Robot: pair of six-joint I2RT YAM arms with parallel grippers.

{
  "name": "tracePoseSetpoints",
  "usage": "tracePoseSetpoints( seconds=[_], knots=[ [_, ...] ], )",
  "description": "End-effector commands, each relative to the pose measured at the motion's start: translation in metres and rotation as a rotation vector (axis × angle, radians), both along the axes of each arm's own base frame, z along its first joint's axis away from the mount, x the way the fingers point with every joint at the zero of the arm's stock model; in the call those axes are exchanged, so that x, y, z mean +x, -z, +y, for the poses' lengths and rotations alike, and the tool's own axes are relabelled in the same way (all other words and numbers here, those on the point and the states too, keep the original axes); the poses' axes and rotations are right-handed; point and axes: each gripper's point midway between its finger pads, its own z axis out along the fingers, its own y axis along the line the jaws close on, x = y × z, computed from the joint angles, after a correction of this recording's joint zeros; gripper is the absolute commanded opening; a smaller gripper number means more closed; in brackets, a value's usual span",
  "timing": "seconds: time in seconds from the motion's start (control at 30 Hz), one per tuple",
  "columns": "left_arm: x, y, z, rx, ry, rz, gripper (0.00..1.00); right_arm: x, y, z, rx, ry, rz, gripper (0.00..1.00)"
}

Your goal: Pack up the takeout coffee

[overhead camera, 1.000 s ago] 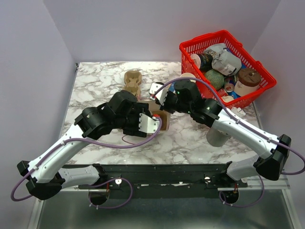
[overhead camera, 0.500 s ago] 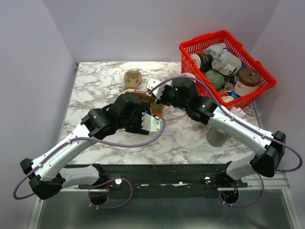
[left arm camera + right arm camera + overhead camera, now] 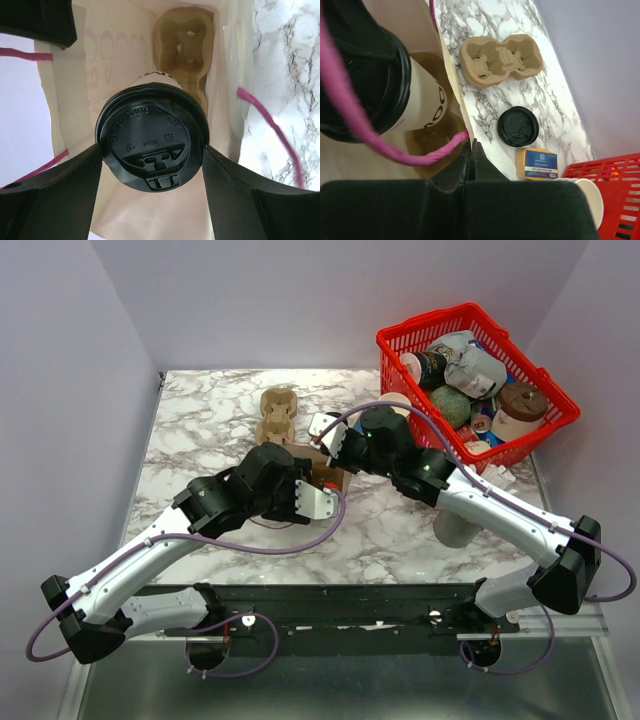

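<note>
The takeout coffee (image 3: 150, 142), a white cup with a black lid, is inside an open paper bag (image 3: 112, 55) with pink handles. My left gripper (image 3: 152, 152) is shut on it, a finger on each side of the lid. Below the cup, a brown cup carrier (image 3: 182, 45) lies in the bag's bottom; I cannot tell whether the cup touches it. My right gripper (image 3: 472, 150) is shut on the bag's rim (image 3: 452, 80) beside a pink handle (image 3: 425, 155). From above, both grippers meet at the bag (image 3: 330, 475) mid-table.
A second brown carrier (image 3: 500, 59) lies on the marble beyond the bag. A loose black lid (image 3: 518, 126), a yellow-and-blue packet (image 3: 537, 162) and a lidless white cup (image 3: 587, 202) sit near the red basket (image 3: 420, 325) of goods at the back right.
The left arm has shifted slightly with the cup at the bag. The right gripper has moved a little while keeping its hold on the bag's rim.
</note>
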Motion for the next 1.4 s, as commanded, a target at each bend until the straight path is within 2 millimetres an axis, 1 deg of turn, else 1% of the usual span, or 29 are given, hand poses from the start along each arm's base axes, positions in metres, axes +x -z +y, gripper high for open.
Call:
tracePoseSetpoints(
  seconds=[0.0, 0.07, 0.17, 0.3, 0.37, 0.47, 0.7, 0.77, 0.87, 0.9, 1.0, 1.07, 1.17, 1.27, 1.37],
  knots=[
    [0.008, -0.004, 0.004, 0.004, -0.038, -0.051, 0.00, -0.021, -0.001, -0.004, 0.038, -0.029, 0.065, 0.01],
    [0.008, -0.002, 0.005, 0.023, -0.030, -0.053, 0.00, -0.024, 0.000, -0.004, 0.044, -0.028, 0.080, 0.00],
    [0.007, -0.001, 0.006, 0.042, -0.011, -0.051, 0.00, -0.024, -0.003, -0.005, 0.059, -0.017, 0.085, 0.00],
    [0.004, 0.004, 0.005, 0.059, 0.000, -0.021, 0.00, -0.022, -0.016, -0.002, 0.085, -0.016, 0.075, 0.00],
    [0.003, 0.008, 0.006, 0.064, -0.002, -0.014, 0.00, -0.022, -0.018, 0.000, 0.092, -0.016, 0.080, 0.00],
    [0.003, 0.014, 0.008, 0.074, -0.004, -0.014, 0.00, -0.022, -0.027, 0.001, 0.114, -0.019, 0.074, 0.00],
    [0.003, 0.024, 0.012, 0.094, -0.023, -0.003, 0.00, -0.021, -0.029, -0.002, 0.084, -0.039, 0.028, 0.01],
    [0.002, 0.024, 0.011, 0.087, -0.028, 0.009, 0.00, -0.023, -0.032, -0.002, 0.080, -0.054, 0.008, 0.01],
    [-0.002, 0.015, 0.002, 0.024, -0.028, 0.043, 0.00, -0.022, -0.031, -0.002, 0.066, -0.060, -0.006, 0.00],
    [-0.003, 0.005, -0.002, -0.011, -0.024, 0.043, 0.00, -0.022, -0.031, -0.003, 0.065, -0.057, -0.008, 0.01],
    [-0.006, -0.006, -0.012, -0.078, -0.007, 0.058, 0.00, -0.021, -0.027, -0.004, 0.053, -0.059, -0.009, 0.01],
    [-0.006, -0.008, -0.015, -0.098, -0.010, 0.060, 0.00, -0.021, -0.026, -0.003, 0.049, -0.061, -0.012, 0.00],
    [-0.006, -0.005, -0.017, -0.105, -0.010, 0.067, 0.00, -0.022, -0.025, -0.002, 0.047, -0.068, -0.011, 0.00],
    [-0.011, -0.008, -0.020, -0.134, 0.009, 0.079, 0.00, -0.021, -0.021, -0.003, 0.036, -0.063, -0.010, 0.00],
    [-0.007, -0.009, -0.019, -0.139, -0.010, 0.058, 0.00, -0.021, -0.020, -0.005, 0.030, -0.064, -0.013, 0.00]
  ],
)
